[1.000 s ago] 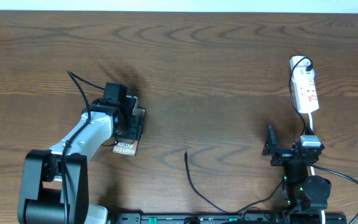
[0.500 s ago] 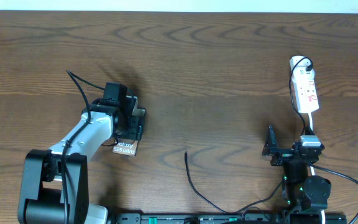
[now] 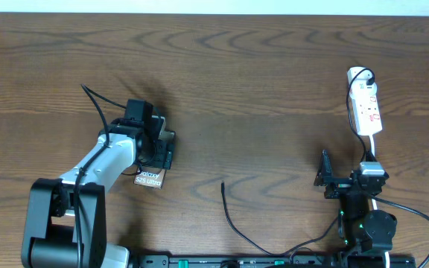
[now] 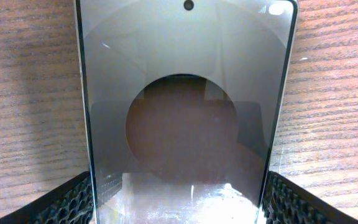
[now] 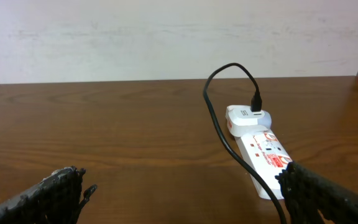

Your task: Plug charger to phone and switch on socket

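progress: neither step of the task is done. the charger [image 3: 234, 225] has its far end seated in a white adapter on the socket [image 3: 366, 108], but its plug tip [image 3: 223, 186] lies loose on the worktop [image 3: 237, 74], unconnected. the socket's switch cannot be read as on or off from here, and nothing is near it to press it. left to do, by my judgement: bring tip and phone together, seat the plug, then press the switch.

left gripper [image 4: 179, 200]: down over the phone [image 4: 179, 93], one finger against each long edge, opening and letting go of the phone. the phone lies flat on the worktop on the left side, with its lettered end toward the robot's base.

right gripper [image 5: 184, 186]: fingers spread wide, holding nothing, and facing the socket, which sits ahead of it at the far right of the worktop.

relative position: the plug tip lies between the two arms, well apart from the phone and from both grippers. the phone's charging port is not visible in any view.
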